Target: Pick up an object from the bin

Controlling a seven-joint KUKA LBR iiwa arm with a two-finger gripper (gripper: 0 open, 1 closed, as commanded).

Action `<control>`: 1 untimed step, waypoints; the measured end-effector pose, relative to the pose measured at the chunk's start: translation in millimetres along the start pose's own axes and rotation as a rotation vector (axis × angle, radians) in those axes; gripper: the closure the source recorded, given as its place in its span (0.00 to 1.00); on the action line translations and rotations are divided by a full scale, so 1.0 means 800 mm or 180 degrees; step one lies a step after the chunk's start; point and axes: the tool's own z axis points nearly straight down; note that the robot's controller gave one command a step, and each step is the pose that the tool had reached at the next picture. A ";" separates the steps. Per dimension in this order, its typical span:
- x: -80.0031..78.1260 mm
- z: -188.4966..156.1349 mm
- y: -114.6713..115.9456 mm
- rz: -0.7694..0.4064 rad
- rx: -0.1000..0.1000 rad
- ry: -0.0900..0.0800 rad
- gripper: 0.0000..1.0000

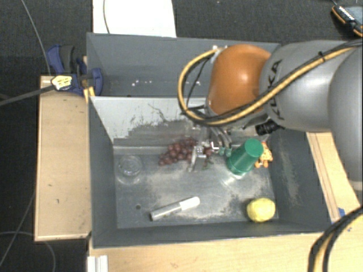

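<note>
The hand [200, 153] sits low near the middle of the grey metal bin [142, 61]. It is right at the end of a bunch of dark red plastic grapes [177, 150] lying toward the back wall. Whether it is open or closed I cannot tell. A green plastic cylinder [244, 157] stands just beside it, likely leaving little room on that side.
</note>
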 end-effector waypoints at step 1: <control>0.008 0.065 -0.001 0.0003 0.0014 0.0038 0.00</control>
